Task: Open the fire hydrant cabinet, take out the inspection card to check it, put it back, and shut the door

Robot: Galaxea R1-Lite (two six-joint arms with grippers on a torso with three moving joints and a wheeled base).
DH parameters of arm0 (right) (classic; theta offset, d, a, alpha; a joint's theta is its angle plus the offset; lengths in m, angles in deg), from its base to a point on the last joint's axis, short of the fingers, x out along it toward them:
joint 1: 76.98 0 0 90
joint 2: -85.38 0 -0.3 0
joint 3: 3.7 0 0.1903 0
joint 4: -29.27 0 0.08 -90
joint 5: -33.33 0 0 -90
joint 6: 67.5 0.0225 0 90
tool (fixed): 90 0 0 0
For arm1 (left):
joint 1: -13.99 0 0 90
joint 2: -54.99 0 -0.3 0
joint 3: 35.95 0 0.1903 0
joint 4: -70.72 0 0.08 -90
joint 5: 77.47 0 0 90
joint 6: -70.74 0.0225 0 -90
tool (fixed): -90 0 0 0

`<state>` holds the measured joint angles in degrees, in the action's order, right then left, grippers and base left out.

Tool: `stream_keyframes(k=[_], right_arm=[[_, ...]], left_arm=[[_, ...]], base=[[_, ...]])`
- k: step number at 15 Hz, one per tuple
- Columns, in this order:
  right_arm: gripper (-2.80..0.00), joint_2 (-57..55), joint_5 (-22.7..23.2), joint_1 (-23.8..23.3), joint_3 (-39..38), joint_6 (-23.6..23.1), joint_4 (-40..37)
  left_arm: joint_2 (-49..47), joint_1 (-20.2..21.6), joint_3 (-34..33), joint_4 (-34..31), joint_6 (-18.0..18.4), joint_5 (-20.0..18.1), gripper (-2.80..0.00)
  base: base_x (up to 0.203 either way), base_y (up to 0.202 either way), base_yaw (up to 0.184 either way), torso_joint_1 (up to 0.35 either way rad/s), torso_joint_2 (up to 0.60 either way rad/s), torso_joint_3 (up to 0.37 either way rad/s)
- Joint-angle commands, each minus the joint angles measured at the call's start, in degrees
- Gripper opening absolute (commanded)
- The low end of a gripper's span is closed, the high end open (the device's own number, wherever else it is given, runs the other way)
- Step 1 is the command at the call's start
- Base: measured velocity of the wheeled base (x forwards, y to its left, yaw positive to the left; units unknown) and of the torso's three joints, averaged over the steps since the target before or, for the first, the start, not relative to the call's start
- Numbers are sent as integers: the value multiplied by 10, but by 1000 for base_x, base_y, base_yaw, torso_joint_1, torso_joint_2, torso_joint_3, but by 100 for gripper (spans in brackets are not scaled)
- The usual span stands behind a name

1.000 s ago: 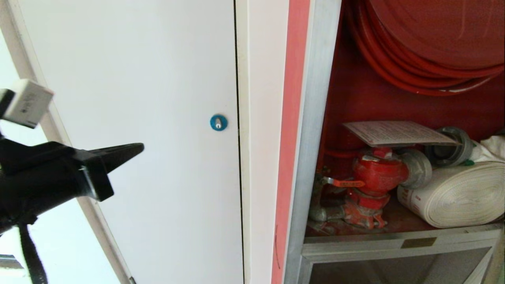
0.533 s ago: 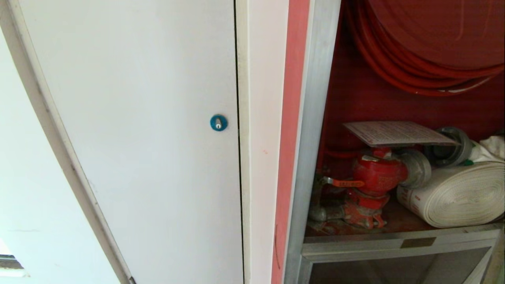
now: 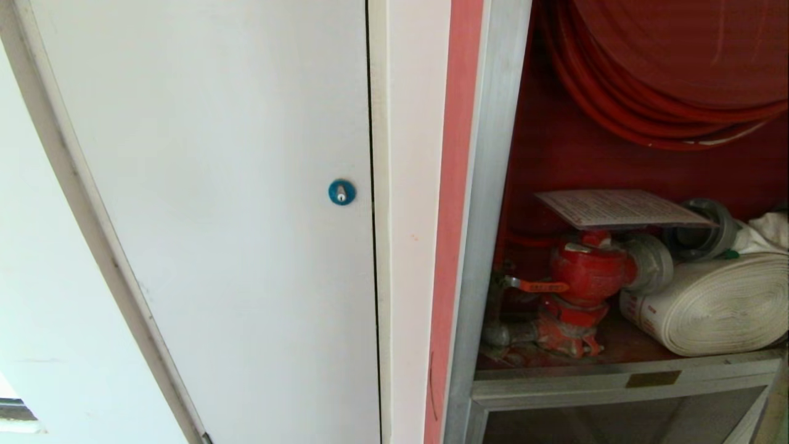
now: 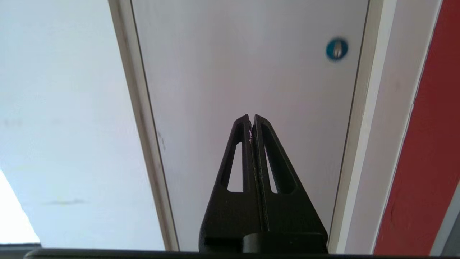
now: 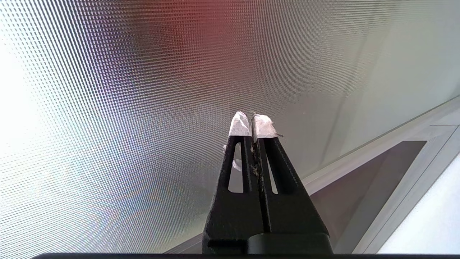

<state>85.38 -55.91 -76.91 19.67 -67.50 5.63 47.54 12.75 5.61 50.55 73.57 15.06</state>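
Change: our left gripper [image 4: 251,120], closed and empty, has left the head view.
Card: inspection card [image 3: 619,208] lies on the hydrant valve [image 3: 592,271]; we must close the door.

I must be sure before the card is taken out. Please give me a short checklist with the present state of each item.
1. Fire hydrant cabinet open, inside visible: ok.
2. Inspection card in view, lying flat on top of the red hydrant valve: ok.
3. Left tool shut and empty, facing the white door, not the card: not ok.
4. Right tool shut, empty, near patterned glass: not ok.
5. Free path to the card: cannot tell.
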Motion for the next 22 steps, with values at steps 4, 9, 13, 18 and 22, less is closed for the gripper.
stream_keyframes(k=[4, 9, 13, 18, 22], right_arm=[[-280, -1, 0, 0, 0, 0, 0], [-280, -1, 0, 0, 0, 0, 0], [-280, -1, 0, 0, 0, 0, 0], [-280, -1, 0, 0, 0, 0, 0], [-280, -1, 0, 0, 0, 0, 0]], left_arm=[[75, 2, -131, 51, 1, 4, -280], [75, 2, -198, 79, 32, -1, -280], [75, 2, -198, 47, 39, -19, -280], [75, 2, -194, -4, 4, -45, -280], [75, 2, -193, -6, 3, -45, -280]], base=[[0, 0, 0, 0, 0, 0], [0, 0, 0, 0, 0, 0], [0, 0, 0, 0, 0, 0], [0, 0, 0, 0, 0, 0], [0, 0, 0, 0, 0, 0]])
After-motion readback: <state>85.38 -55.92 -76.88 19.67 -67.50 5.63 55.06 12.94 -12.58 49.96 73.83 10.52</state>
